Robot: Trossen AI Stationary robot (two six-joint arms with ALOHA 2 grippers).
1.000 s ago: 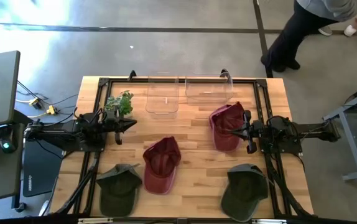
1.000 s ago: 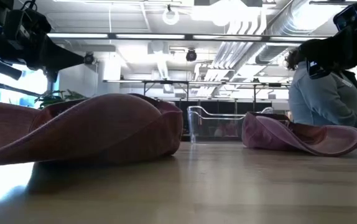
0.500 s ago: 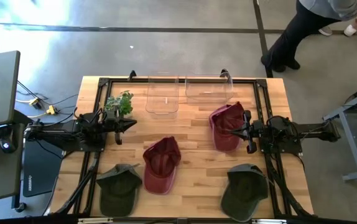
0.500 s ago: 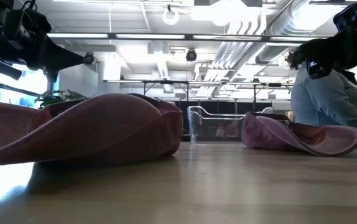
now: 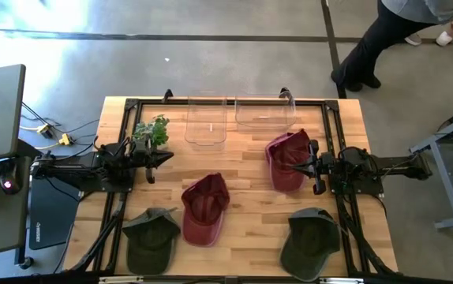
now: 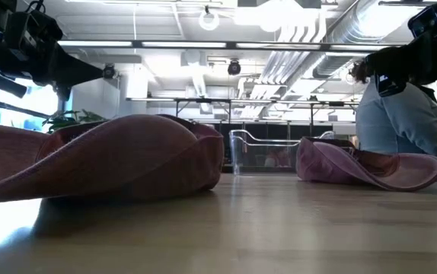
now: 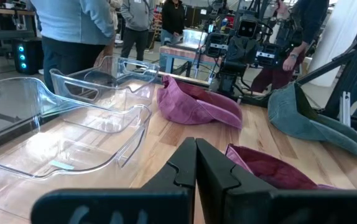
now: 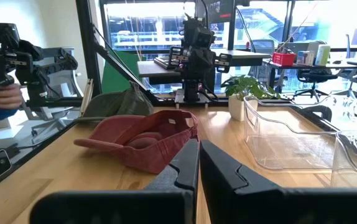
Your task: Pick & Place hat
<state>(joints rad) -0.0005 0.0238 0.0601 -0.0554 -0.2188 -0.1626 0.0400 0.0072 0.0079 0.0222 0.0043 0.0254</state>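
Nothing moved; right tool (image 5: 296,167) hovers closed over pink hat (image 5: 286,160).

Wooden table (image 5: 242,158) bears hats (image 5: 204,207), bins (image 5: 205,120), plant (image 5: 152,131).

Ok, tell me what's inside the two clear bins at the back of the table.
Both clear bins look empty in the high view: only their transparent floors and the wood show through. The pink hat lies just outside the right one.
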